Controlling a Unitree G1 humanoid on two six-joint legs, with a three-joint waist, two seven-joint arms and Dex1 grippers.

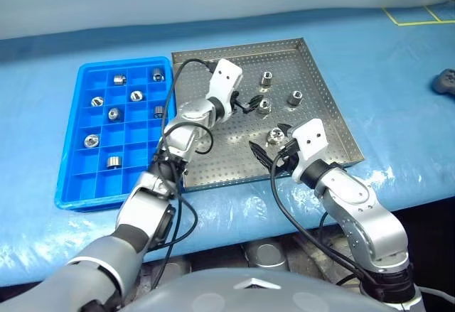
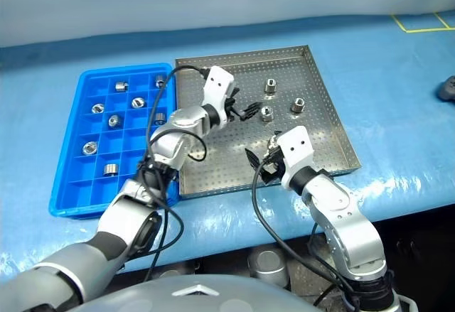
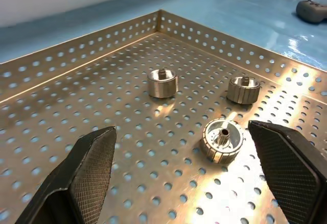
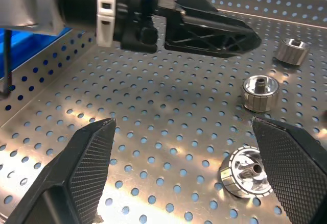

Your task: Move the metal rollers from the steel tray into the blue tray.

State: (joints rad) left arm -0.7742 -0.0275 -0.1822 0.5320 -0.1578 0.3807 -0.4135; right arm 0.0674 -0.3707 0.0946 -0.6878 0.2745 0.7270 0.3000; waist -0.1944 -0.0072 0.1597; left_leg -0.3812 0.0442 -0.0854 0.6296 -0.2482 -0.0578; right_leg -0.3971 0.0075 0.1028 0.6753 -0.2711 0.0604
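Four small shiny silver metal rollers [image 1: 274,138] with hollow centres lie on the large square perforated steel tray [image 1: 213,163], clustered in its far right part; one [image 1: 267,79] stands nearest the far rim, one [image 1: 295,99] beside the right rim, one [image 1: 264,106] near the tray's middle. Eight more rollers [image 1: 92,141] sit in separate square compartments of the bright blue plastic grid tray [image 1: 71,184], which lies just left of the steel tray, the two nearly touching. My left fingers [image 1: 249,103] hover over the steel tray's middle, spread wide and holding nothing, with the middle roller just ahead of them. My right fingers [image 1: 269,145] hang over the tray's near right part, also spread wide and empty, around the nearest roller without gripping it. Both trays rest on the table [image 1: 398,113] with its blue cover.
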